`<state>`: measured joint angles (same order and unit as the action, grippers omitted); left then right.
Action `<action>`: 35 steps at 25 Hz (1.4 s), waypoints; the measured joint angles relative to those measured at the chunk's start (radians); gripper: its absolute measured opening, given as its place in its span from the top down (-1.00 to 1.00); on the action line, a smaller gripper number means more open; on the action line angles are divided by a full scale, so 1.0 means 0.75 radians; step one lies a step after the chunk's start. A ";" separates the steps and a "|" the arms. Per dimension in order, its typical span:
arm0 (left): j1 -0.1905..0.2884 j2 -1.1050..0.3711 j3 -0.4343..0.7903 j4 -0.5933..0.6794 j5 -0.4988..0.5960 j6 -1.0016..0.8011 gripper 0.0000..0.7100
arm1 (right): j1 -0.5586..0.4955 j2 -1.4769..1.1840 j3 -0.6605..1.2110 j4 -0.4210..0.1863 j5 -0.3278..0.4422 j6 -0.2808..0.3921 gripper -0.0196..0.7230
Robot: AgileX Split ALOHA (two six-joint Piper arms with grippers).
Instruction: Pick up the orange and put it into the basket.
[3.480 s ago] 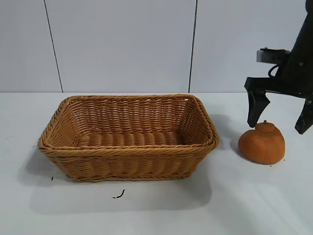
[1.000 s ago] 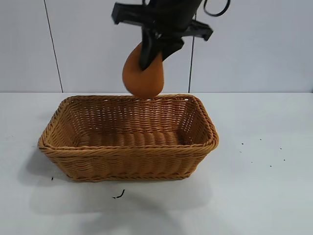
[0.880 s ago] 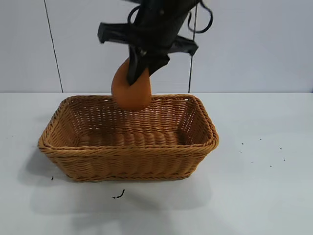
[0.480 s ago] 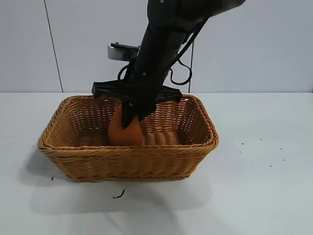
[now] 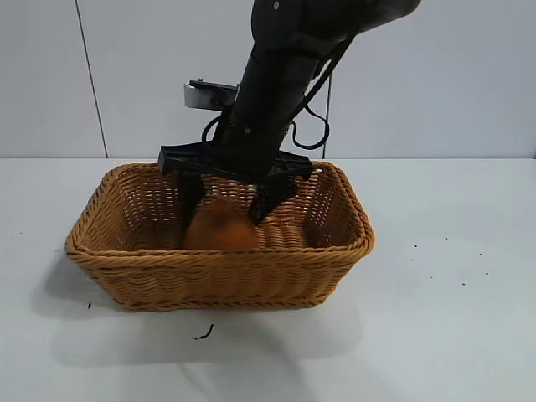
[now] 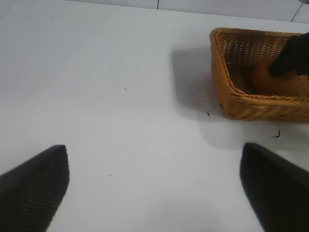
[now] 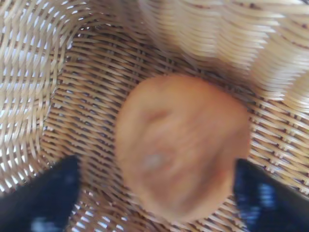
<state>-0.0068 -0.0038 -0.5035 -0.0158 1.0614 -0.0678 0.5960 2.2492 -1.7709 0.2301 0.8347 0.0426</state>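
Note:
The orange lies on the floor of the wicker basket, towards its left half. My right gripper reaches down into the basket from above and is open, one finger on each side of the orange. In the right wrist view the orange sits loose on the weave between the spread fingers of the right gripper. My left gripper hangs open and empty over bare table, off to the side of the basket, with the orange seen inside.
The white table runs wide around the basket, with a few small dark specks and a black scrap near the basket's front. A panelled wall stands behind.
The right gripper came down into the basket with the orange and then opened. The orange now rests on the basket floor. The left arm has not moved.

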 joint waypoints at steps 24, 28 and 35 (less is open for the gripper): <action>0.000 0.000 0.000 0.000 0.000 0.000 -0.95 | -0.224 -0.026 -0.681 -0.370 0.512 0.049 -0.91; 0.000 0.000 0.000 0.000 0.000 0.000 -0.95 | -0.407 -0.025 -0.681 -0.387 0.512 0.049 -0.91; 0.000 0.000 0.000 0.000 0.000 0.000 -0.95 | -0.676 -0.025 -0.681 -0.347 0.512 0.049 -0.91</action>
<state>-0.0068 -0.0038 -0.5035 -0.0158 1.0614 -0.0678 0.0891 2.2303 -2.2816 -0.0303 1.2191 0.0797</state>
